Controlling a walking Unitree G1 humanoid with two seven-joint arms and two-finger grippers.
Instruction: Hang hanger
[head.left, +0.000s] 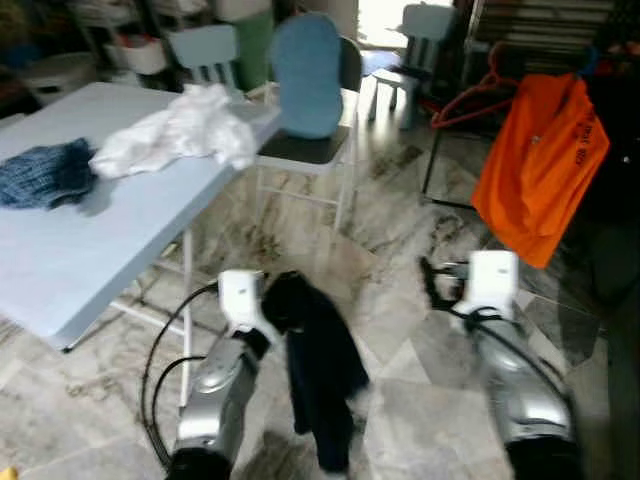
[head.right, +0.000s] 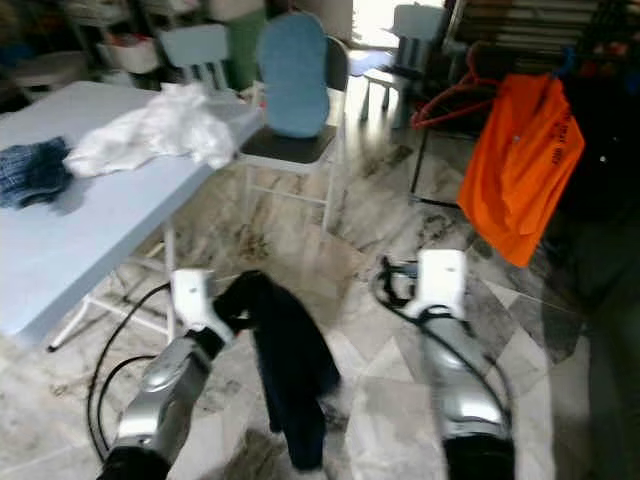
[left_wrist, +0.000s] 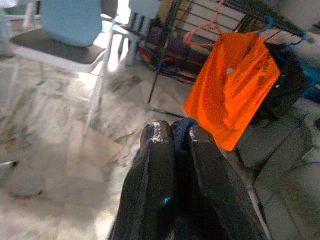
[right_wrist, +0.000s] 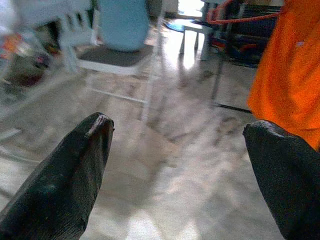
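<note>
Hanger (head.left: 470, 100) apparently on rack, left gripper (left_wrist: 172, 145) clamping dark garment (head.left: 320, 370)

One desk (head.left: 90, 250); two garments on it: white (head.left: 180, 130), blue (head.left: 45, 172). One orange shirt (head.left: 540, 165), one dark garment (head.left: 318, 370), three chairs.

1. A light blue table (head.left: 90, 250) stands at the left.
2. A white cloth (head.left: 180, 132) lies crumpled near the far edge of the table.
3. A blue cloth (head.left: 45, 172) lies at its left edge.
4. A chair (head.left: 310, 150) with a blue back stands just beside the table's far corner.
5. The floor (head.left: 400, 260) is of marble tiles.
</note>
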